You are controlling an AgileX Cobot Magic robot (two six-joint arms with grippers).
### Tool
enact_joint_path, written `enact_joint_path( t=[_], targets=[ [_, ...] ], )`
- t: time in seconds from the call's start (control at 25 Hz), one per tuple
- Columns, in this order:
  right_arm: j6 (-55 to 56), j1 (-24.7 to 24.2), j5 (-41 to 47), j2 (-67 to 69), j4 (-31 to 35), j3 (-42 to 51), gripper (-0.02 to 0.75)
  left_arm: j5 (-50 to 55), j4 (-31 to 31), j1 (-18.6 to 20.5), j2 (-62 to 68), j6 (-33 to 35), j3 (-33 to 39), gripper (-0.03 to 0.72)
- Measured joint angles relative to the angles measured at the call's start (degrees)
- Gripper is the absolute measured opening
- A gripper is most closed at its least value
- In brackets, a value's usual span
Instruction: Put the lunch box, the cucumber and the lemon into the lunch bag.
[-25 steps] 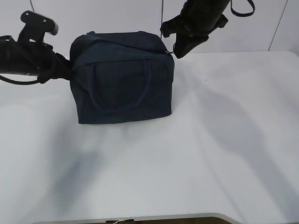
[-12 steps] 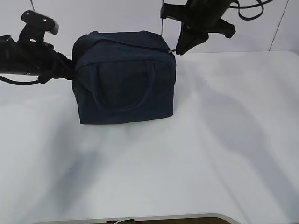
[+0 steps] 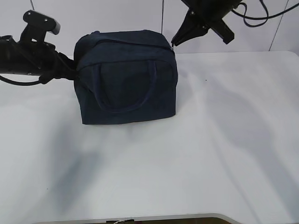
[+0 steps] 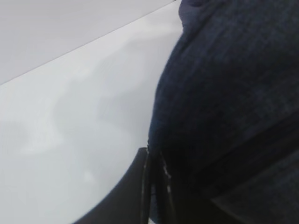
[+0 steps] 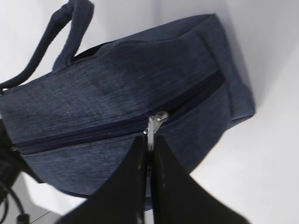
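Note:
The dark navy lunch bag (image 3: 126, 79) stands on the white table (image 3: 210, 154), with its zipper (image 5: 93, 133) shut along the top. My left gripper (image 3: 72, 70) is shut on the fabric of the bag's left end (image 4: 154, 161). My right gripper (image 3: 174, 43) is at the bag's upper right corner, shut on the metal zipper pull (image 5: 156, 122), which sticks out above the fingertips (image 5: 148, 140). The lunch box, the cucumber and the lemon are out of view.
One loop handle (image 3: 126, 91) hangs on the bag's front face. A pale wall (image 3: 117, 14) stands right behind the bag. The table's front edge (image 3: 187, 217) runs along the bottom. Black cables (image 3: 261, 16) trail from the right arm.
My right gripper has risen and swung round at the bag's right corner, still shut on the zipper pull. The bag has shifted slightly to the right. The left arm has barely moved.

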Motion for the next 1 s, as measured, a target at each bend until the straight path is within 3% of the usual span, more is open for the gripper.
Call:
enact_joint_path(
  t=[0.36, 0.68, 1.0],
  targets=[
    [-0.3, -2.5, -0.3, 3.7, 13.2, 0.0, 0.005, 0.0, 0.0, 0.0, 0.0, 0.0, 0.0, -0.023],
    [-3.2, -6.6, -0.3, 4.0, 13.0, 0.0, 0.005, 0.1, 0.0, 0.0, 0.0, 0.0, 0.0, -0.023],
    [-5.5, -6.8, -0.3, 5.5, 12.0, 0.0, 0.005, 0.3, 0.0, 0.0, 0.0, 0.0, 0.0, -0.023]
  ],
)
